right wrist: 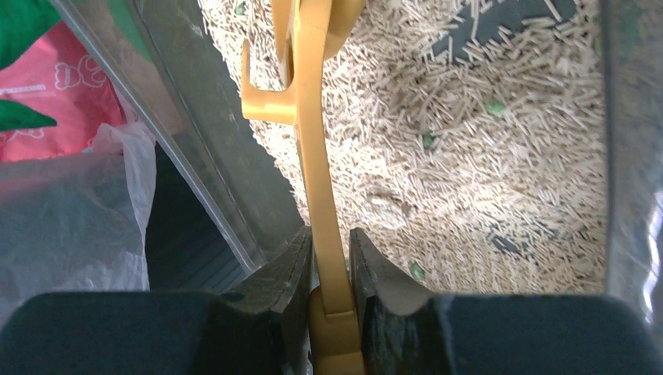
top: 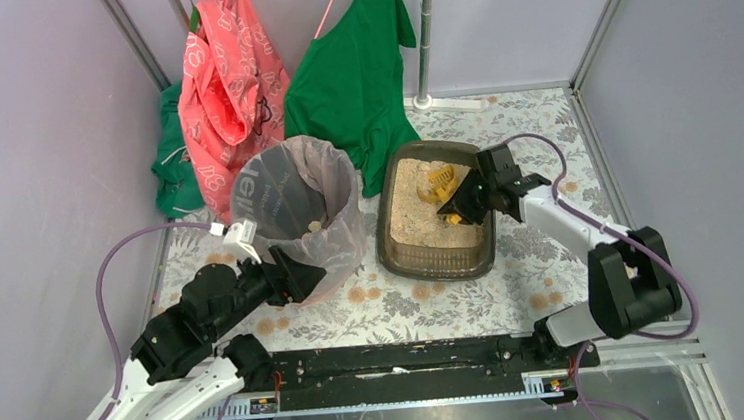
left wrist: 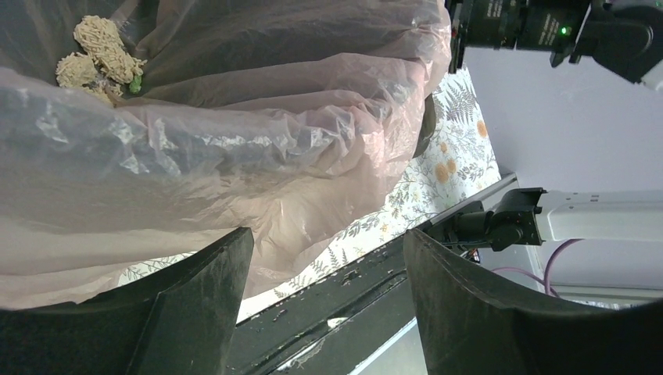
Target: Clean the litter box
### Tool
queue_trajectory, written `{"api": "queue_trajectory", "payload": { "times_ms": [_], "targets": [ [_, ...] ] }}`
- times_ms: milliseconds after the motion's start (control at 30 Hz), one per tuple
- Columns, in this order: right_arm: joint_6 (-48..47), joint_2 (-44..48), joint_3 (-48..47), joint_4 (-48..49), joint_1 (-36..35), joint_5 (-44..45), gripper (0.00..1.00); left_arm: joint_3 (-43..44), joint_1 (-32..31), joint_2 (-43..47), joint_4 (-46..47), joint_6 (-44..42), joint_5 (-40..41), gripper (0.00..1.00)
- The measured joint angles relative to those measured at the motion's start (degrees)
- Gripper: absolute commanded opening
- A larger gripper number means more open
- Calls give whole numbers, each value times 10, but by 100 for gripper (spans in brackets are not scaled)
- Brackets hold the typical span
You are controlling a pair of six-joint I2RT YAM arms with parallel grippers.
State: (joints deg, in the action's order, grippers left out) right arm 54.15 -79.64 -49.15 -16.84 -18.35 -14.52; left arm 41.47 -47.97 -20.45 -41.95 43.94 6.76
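Observation:
The litter box [top: 387,231], a dark translucent tray of beige litter, sits at the table's middle right; its litter [right wrist: 485,156] and wall [right wrist: 211,148] show in the right wrist view. My right gripper [top: 463,206] hangs over the box and is shut on the handle of the yellow scoop [right wrist: 317,156], whose head [top: 439,183] is over the litter. My left gripper [top: 305,275] is open and empty beside the near side of the round bin [top: 300,208]. Its fingers [left wrist: 203,301] frame the bag liner [left wrist: 234,141]. Litter clumps [left wrist: 98,55] lie in the bag.
A pink garment [top: 227,81] and green garments [top: 357,71] hang at the back behind the bin. A rack pole and its base [top: 429,95] stand behind the box. The black rail [top: 400,363] runs along the near edge. Grey walls close in both sides.

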Motion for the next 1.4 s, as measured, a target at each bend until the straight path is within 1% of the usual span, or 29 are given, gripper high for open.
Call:
{"api": "queue_trajectory", "payload": {
  "times_ms": [233,367,433,533,767,900,1033,1133,1233,1333,1400],
  "targets": [
    [3,-95,-80,1,0,-15,0,2,0,-19,5,-24,6,79],
    [8,-117,-63,42,-2,-43,0,2,0,-28,13,-34,12,79],
    [9,-119,-31,87,-2,-54,0,2,0,-29,16,-36,12,79],
    [-6,-119,33,194,-3,-71,0,2,0,-21,18,-36,12,78],
    [-23,-125,195,517,-4,-122,0,2,0,19,15,-35,32,78],
    [-5,-152,252,671,-5,-153,0,2,0,25,12,-33,42,77],
    [37,-175,294,803,-5,-173,0,4,0,25,12,-28,42,77],
    [64,-184,316,867,-5,-178,0,7,0,25,11,-25,42,76],
    [87,-184,337,908,-3,-181,0,10,0,25,11,-21,42,76],
    [94,-170,350,911,-2,-179,0,11,0,25,11,-18,42,76],
    [97,-147,363,894,-1,-178,0,13,0,25,11,-15,42,76]
  ]
}}
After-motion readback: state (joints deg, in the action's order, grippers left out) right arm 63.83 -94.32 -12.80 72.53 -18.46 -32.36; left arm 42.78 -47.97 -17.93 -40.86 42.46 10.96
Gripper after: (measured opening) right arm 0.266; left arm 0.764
